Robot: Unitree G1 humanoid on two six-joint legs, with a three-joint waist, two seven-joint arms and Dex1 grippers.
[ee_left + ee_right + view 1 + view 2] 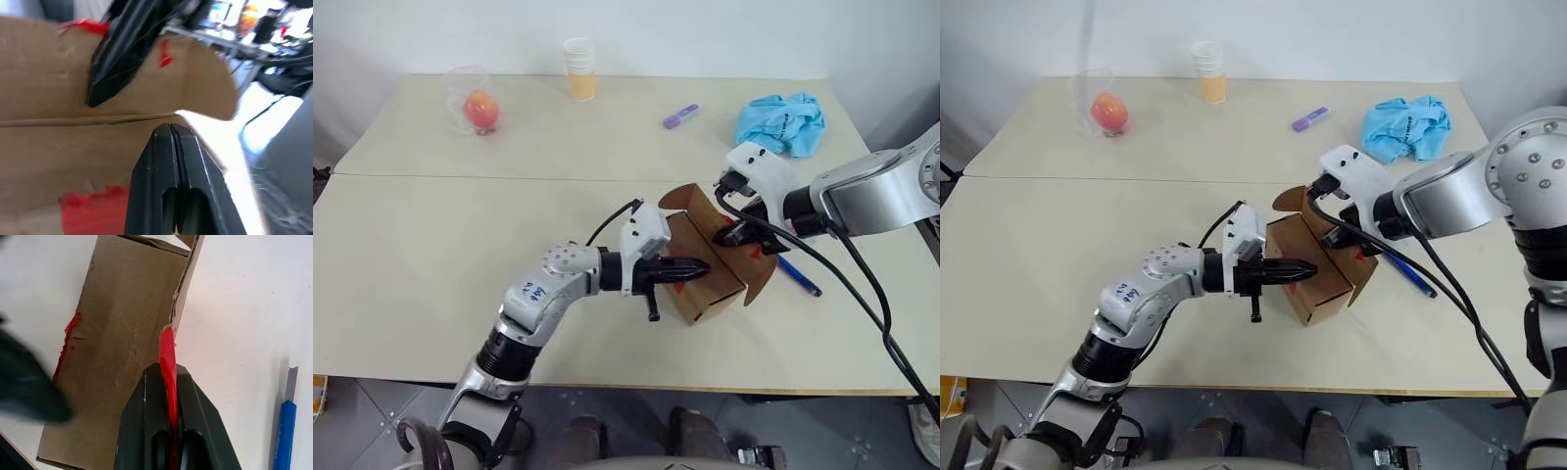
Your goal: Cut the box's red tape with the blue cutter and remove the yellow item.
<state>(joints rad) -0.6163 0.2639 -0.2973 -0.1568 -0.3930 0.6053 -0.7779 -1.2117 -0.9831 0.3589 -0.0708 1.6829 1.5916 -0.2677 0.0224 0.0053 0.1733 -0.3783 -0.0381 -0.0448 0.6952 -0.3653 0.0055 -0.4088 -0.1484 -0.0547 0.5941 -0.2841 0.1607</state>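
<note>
The box (700, 264) is brown cardboard, far flap open, with torn red tape (167, 363) along the flap edges, sitting on the worktop (431, 245). It lies between my two hands. My left fingers (697, 268) are pressed together, tips on the near flap. My right fingers (168, 387) are pinched on the far flap's taped edge. The blue cutter (798, 276) lies on the worktop just beside the box.

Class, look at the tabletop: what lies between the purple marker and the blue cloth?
Nothing: in the left eye view the stretch of table between the purple marker and the crumpled blue cloth is bare.
</note>
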